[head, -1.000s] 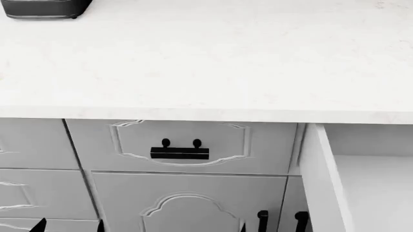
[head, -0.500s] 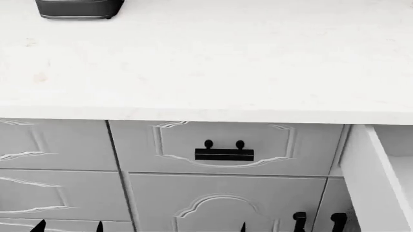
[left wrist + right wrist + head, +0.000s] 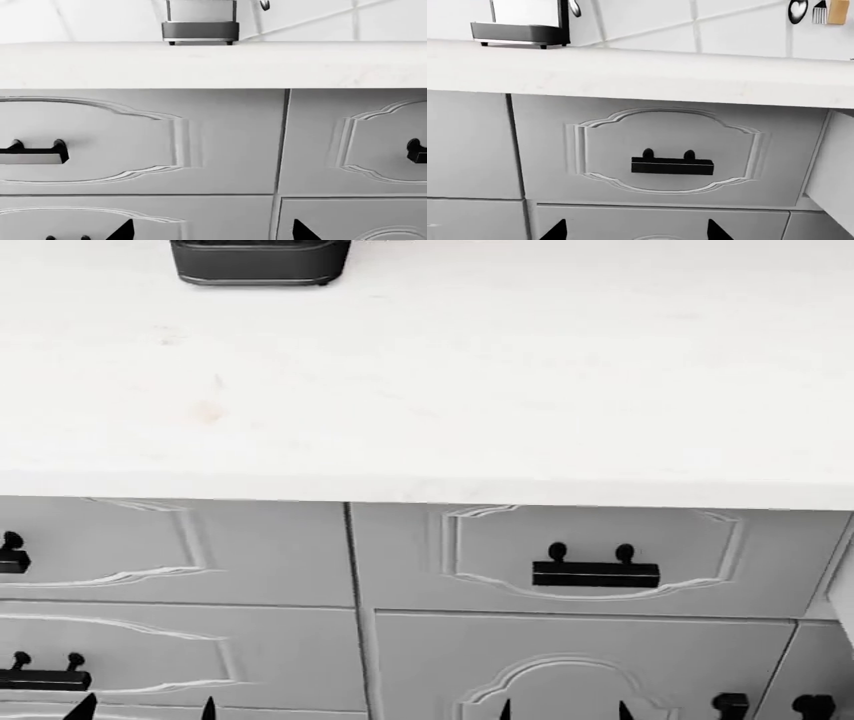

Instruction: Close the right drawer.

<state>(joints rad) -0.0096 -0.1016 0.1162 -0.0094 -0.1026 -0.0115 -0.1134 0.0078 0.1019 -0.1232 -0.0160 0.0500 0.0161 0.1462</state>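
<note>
- The countertop (image 3: 441, 390) is the biggest thing I see: a broad white slab, matte with faint marbling and a squared front edge, filling the upper half of my head view.
- Below it runs the cabinet face (image 3: 267, 550), light grey with painted panels, each front carrying a raised frame with a curly outline.
- The right drawer (image 3: 835, 170) shows only as a plain, smooth, pale box side. It juts out from the cabinet face at the lower right of my right wrist view, and a thin strip of it (image 3: 845, 590) shows at the far right edge of my head view. It stands pulled out; its front and handle are out of frame.
- The middle drawer (image 3: 467, 560) sits flush and shut, right of centre in the head view, with a horizontal black bar handle (image 3: 597, 573) on two round posts.
- A dark boxy appliance (image 3: 260, 262) stands on the countertop at the upper left of the head view.
- My right gripper (image 3: 635, 232) shows two black pointed tips spread wide, nothing between them, at the bottom edge below the middle drawer.
- My left gripper (image 3: 212, 232) is likewise spread, gripping nothing, at the bottom of its view.
- Two small black vertical door handles (image 3: 729, 704) peek in at the lower right of the head view.
</note>
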